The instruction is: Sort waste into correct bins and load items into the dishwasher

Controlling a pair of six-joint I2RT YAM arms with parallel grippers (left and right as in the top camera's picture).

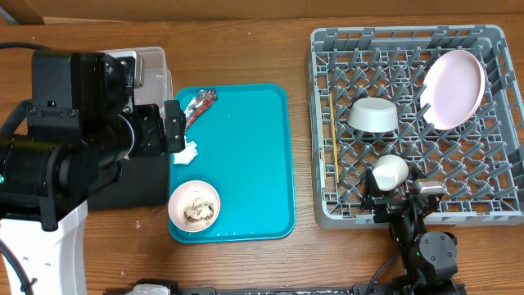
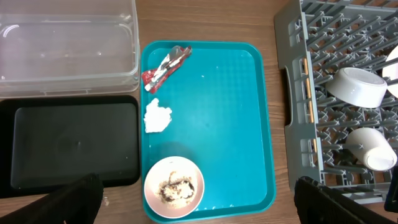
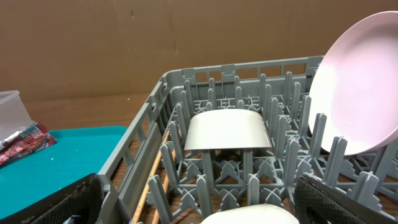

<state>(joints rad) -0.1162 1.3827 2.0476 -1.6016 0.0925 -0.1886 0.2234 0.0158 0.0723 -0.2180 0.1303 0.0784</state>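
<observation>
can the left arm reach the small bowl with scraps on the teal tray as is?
Likely yes. The left gripper hangs open over the teal tray, the small bowl lies uncovered close by, and the napkin sits clear of the bowl.

You have a teal tray lying flat on the wooden surface, left of centre in the overhead frame. A thin black cable crosses the upper left corner. In the right wrist view, a brown cardboard wall fills the top
</observation>
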